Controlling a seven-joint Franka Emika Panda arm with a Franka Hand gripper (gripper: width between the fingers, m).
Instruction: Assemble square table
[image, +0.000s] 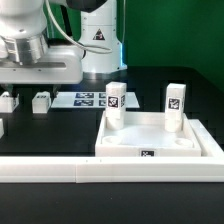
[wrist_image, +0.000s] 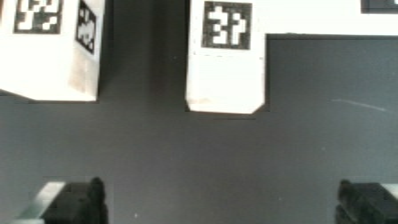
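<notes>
Black tabletop (wrist_image: 214, 150) carries two leg blocks (wrist_image: 226, 60) just ahead of the wide-open, empty pincer (wrist_image: 222, 203).

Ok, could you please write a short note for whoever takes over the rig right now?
Tool: open, holding nothing.
Tabletop lies by the rail; one leg and a second leg stand in two of its corners.
Third leg and fourth leg lie loose at the exterior view's left, near the tool.
Done: two legs placed.
Left: fit the other two.
</notes>
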